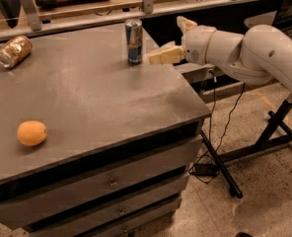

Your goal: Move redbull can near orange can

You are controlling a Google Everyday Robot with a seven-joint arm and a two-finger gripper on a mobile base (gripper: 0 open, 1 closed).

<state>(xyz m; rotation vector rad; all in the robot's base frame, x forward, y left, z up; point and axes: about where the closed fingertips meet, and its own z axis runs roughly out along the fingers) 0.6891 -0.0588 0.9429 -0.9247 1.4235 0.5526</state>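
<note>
On the grey tabletop (87, 98), toward its back right part, the redbull can (133, 41) stands upright. It is slim, banded blue and silver with a small red mark partway up and a silver top. From where I stand I can make out the colours but cannot read any lettering on it.

Far across the same surface, at the back left corner, the orange can (13, 51) lies on its side. Its body is a mottled golden brown, its silver end faces left, and no print on it is legible. The two cans are well apart, with bare tabletop between them.

Near the front left edge sits a round orange fruit (31, 133), away from both cans.

The gripper (166, 39) hangs just to the right of the redbull can, over the table's right edge, at the end of a thick white arm (244, 53) that reaches in from the right. Its jaws stand wide apart. One tan finger (163, 56) points level toward the can, its tip just beside the can's lower half with a thin gap showing. The other finger (185, 23) angles up and back. Nothing is held between them.

Below the top, the table front has drawers (111, 181) with small knobs. A black stand (220, 172) and a dark cable (220, 132) are on the speckled floor to the right.
</note>
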